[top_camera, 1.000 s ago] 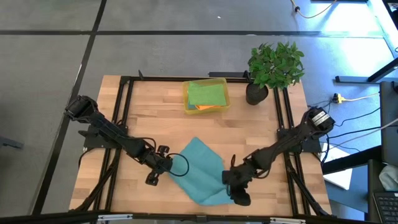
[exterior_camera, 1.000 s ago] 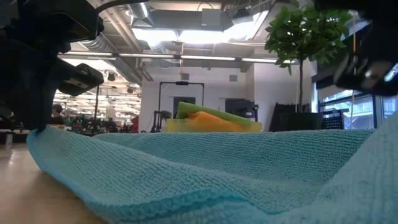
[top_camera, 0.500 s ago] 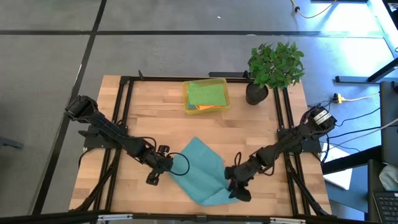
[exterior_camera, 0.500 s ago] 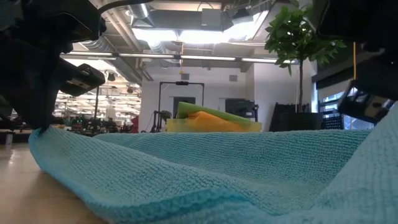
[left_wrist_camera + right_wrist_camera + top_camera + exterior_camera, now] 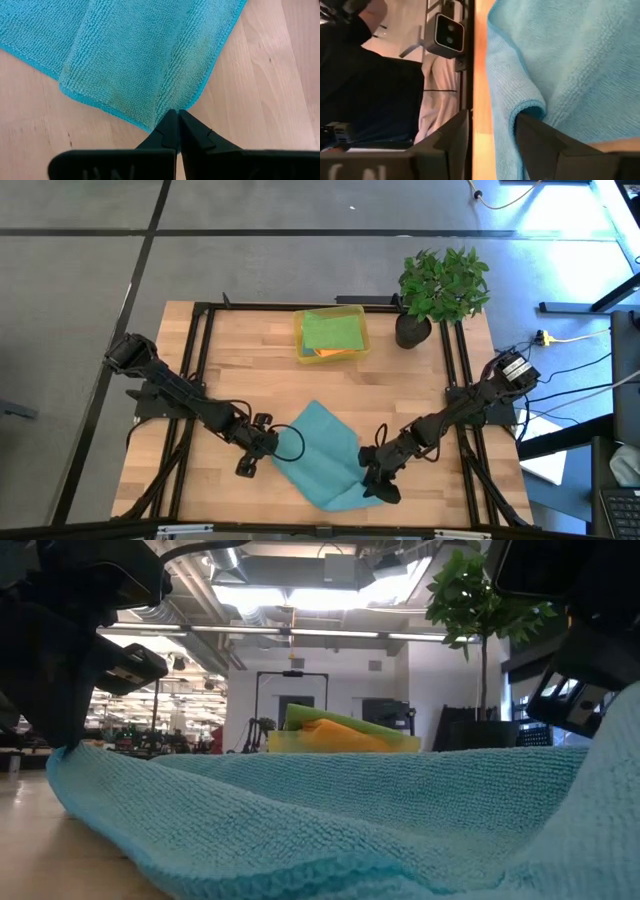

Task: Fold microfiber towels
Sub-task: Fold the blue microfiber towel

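Left arm: it is seen reaching in from the table's left edge toward the near centre.
Left gripper: it is clenched on the left edge of the teal towel; in the left wrist view the two fingers are pressed together on the cloth's hem, right where a fold line meets the edge.
Teal towel: it is spread as a slanted, partly doubled sheet on the near middle of the wooden table, between the two grippers; in the low view its ribbed surface is seen lifted at the left end under the left gripper and rising again at the right.
Bin: a translucent yellow container is placed at the far middle of the table, well apart from the teal towel.
Folded towels in bin: a green towel is laid on top, with an orange towel showing beneath it at the near edge.
Right gripper: it is set at the near right corner of the teal towel; in the right wrist view its fingers are parted, with the towel's rolled hem lying between them, not pinched.
Right arm: it is extended from the table's right edge toward the near centre.
Potted plant: it is stood at the far right corner of the table.
Person: a dark-clothed figure is seen beyond the near edge of the table in the right wrist view.
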Controlling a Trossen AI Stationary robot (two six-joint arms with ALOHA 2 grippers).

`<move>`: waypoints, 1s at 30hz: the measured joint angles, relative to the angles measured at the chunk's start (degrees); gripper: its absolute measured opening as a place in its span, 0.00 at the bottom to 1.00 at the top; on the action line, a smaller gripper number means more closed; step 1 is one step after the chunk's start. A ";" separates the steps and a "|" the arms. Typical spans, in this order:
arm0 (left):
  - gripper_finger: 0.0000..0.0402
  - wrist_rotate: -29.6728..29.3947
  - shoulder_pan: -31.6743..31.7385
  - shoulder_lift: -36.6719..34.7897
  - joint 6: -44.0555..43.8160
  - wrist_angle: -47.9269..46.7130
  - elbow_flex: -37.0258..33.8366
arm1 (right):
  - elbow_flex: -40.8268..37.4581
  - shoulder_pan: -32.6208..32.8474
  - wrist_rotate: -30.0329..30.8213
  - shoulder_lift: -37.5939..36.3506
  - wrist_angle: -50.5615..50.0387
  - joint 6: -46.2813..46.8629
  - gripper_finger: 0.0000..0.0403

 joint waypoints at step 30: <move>0.00 0.22 0.00 0.00 -0.24 -0.13 0.00 | 1.10 -3.04 -4.48 5.18 7.03 -9.86 0.11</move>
